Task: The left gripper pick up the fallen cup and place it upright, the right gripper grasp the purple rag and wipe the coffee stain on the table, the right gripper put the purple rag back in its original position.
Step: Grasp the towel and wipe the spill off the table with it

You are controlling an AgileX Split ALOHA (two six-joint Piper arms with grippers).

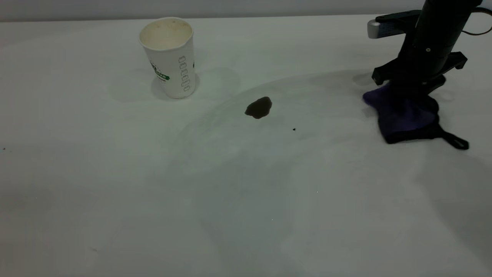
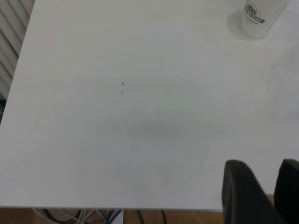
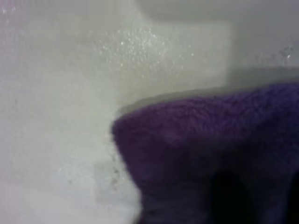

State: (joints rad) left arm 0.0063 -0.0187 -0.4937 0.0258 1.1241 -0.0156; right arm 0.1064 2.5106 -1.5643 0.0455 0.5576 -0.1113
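Note:
The cup stands upright at the far left of the table, its cream inside showing; it also shows in the left wrist view. The coffee stain is a dark brown blot in the middle. My right gripper points down at the far right, closing on the purple rag, which is bunched under it with its black loop lying to the right. The rag fills the lower right of the right wrist view. My left gripper hangs back over the table's edge, far from the cup, jaws nearly together and empty.
A tiny black speck lies right of the stain. Faint smears arc across the table between the stain and the rag. The table's near edge shows in the left wrist view, with cables below it.

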